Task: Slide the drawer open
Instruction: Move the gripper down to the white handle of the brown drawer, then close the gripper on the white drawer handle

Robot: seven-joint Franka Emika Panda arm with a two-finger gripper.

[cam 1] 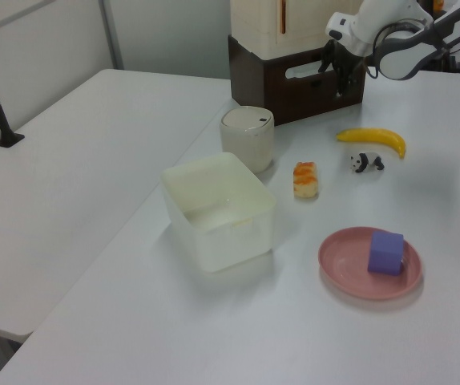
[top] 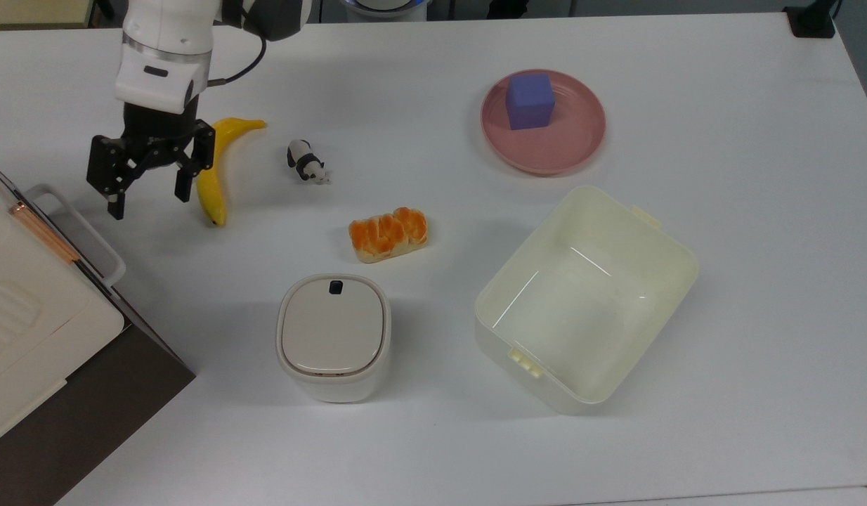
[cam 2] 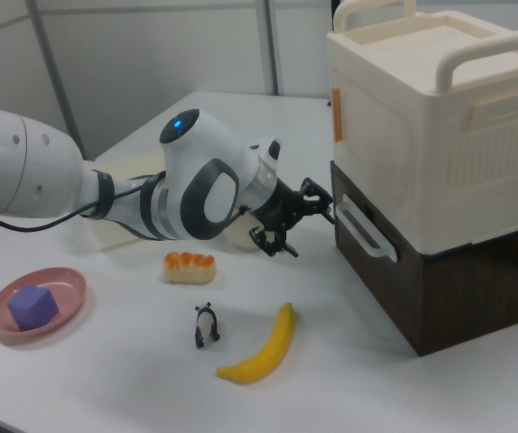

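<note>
Jaws spread apart, nothing between them. The gripper [top: 149, 193] hangs above bare table [top: 433, 436], fingers pointing toward the handle [top: 82, 232] at the top view's left; in the right view the gripper [cam 2: 300, 225] sits just short of the handle [cam 2: 365, 232], with a gap that looks small but is hard to judge from that angle. No contact is seen in the top view.

The drawer [cam 2: 394, 280] forms the dark front of the cabinet [top: 89, 414] at the top view's left edge, its front flush with the cabinet face, so it appears closed. A cream case [cam 2: 430, 117] with two loop handles sits on top of the cabinet.

The banana [top: 212, 172] lies just beside the gripper on the top view's right, partly covered by one finger [top: 184, 183]. A toy panda [top: 305, 161] stands further right, then a bread piece [top: 388, 233]. A lidded container [top: 333, 337] stands near the cabinet. An open bin [top: 658, 246] lies well apart on the top view's right, beside a pink plate [top: 581, 144] carrying a purple cube [top: 530, 100].
</note>
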